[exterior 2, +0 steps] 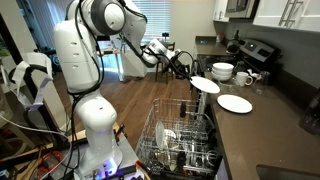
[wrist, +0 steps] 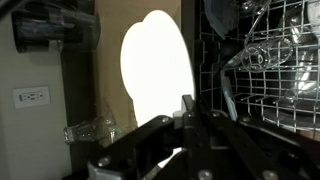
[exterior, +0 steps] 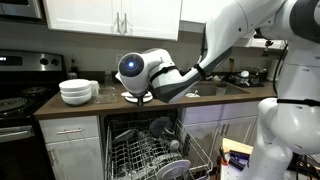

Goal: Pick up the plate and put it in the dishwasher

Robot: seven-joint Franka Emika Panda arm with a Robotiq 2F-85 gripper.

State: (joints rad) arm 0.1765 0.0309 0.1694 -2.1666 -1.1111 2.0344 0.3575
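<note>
My gripper [exterior 2: 190, 75] is shut on the rim of a flat white plate [exterior 2: 205, 85] and holds it in the air by the counter's edge, above the open dishwasher. In the wrist view the plate [wrist: 155, 60] stands bright and upright ahead of my fingers [wrist: 186, 108], with the dishwasher's wire rack [wrist: 262, 60] just to its right. The rack [exterior 2: 180, 140] is pulled out and holds several dishes. In an exterior view my wrist hides most of the plate [exterior: 137, 98] above the dishwasher [exterior: 150, 150].
A second white plate [exterior 2: 235, 103] lies on the brown counter [exterior 2: 250, 125]. A stack of white bowls [exterior: 75, 92] stands near the black stove [exterior: 15, 105], with a mug [exterior 2: 243, 78] beside it. A sink [exterior: 235, 85] is further along the counter.
</note>
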